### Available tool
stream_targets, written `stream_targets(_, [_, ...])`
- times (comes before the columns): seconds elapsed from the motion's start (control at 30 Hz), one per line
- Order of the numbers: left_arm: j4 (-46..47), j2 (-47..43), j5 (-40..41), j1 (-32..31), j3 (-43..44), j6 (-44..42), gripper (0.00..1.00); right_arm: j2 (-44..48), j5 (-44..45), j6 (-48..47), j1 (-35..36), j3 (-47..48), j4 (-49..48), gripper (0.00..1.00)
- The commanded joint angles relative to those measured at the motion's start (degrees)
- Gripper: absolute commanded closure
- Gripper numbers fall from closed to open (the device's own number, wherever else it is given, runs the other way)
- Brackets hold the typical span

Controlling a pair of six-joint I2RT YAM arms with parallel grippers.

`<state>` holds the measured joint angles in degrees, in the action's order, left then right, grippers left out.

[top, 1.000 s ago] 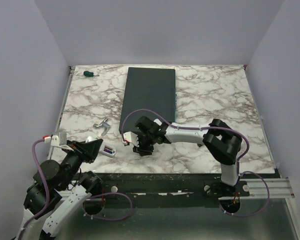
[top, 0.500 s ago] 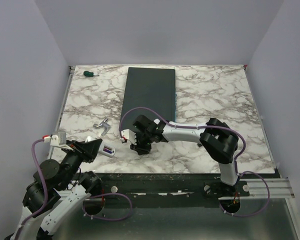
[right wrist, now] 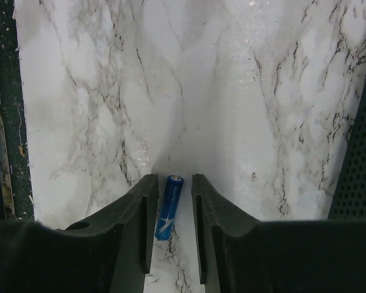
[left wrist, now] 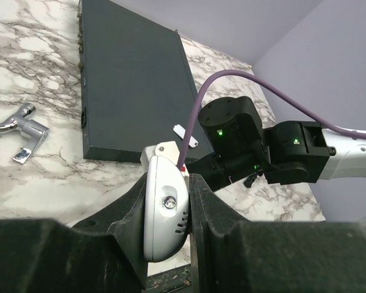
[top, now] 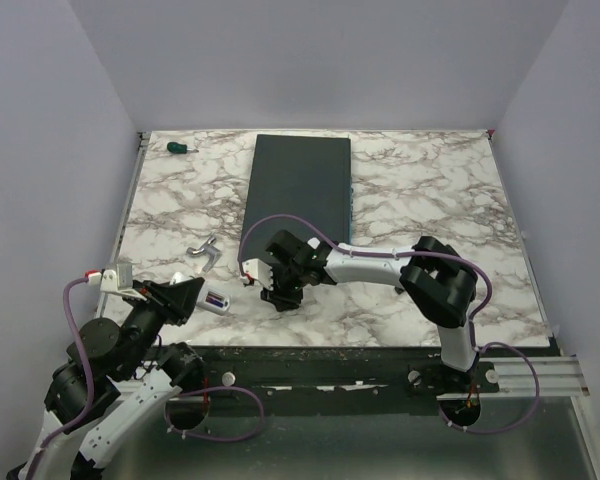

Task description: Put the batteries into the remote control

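2 arms, 2 batteries, 1 remote control, 1 dark grey slab, 1 green-handled screwdriver, 1 metal faucet, 1 tiny white cover piece

Left gripper [top: 190,296] is clamped tight on the white remote control [left wrist: 165,210], held off the table at the near-left edge. Purple-blue battery [top: 217,300] shows in the end of the remote that pokes past the fingers

Right gripper [right wrist: 174,181] is low over the marble with its jaws narrow but not closed. Blue battery [right wrist: 169,206] lies flat on the table between them, thin gap on each side, not gripped

Table [top: 430,190] is white marble with grey veining, pale lilac walls on three sides. Slab [top: 300,190] lies mid-table, running from the far edge toward the arms. Cover piece [left wrist: 185,135] rests on the slab near its near edge. Screwdriver [top: 181,148] is in the far-left corner, faucet is left of the slab, well apart from both grippers

Right gripper works just off the slab's near-left corner, close to the table's near edge. Widest bare marble is right of the slab
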<state>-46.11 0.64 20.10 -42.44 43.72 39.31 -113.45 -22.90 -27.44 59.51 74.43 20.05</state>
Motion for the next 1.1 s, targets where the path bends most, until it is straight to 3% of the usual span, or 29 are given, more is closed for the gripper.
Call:
stream_targets(0.0, [0.84, -10.22, 1.88, -0.56, 0.66, 0.50, 1.00, -0.23, 2.37, 0.55, 0.02, -1.25, 4.15, 0.63])
stream_targets(0.43, [0.67, -10.75, 2.83, -1.29, 0.51, 0.94, 1.00, 0.54, 3.61, 2.39, 0.01, -1.78, 5.52, 0.76])
stream_targets(0.7, [1.71, -10.06, 3.02, -1.69, 0.08, 1.33, 1.00, 0.91, 3.48, 9.39, 0.00, -1.22, 5.60, 0.94])
stream_targets(0.8, [1.34, -8.98, 3.64, -1.82, 1.06, 1.38, 1.00, 4.61, 3.82, 13.72, 0.00, -3.52, 0.63, 0.99])
stream_targets(1.07, [1.69, -7.27, 4.29, -2.24, 2.60, 1.23, 1.00, 13.80, 4.85, 22.31, -0.02, -11.25, -11.48, 0.99])
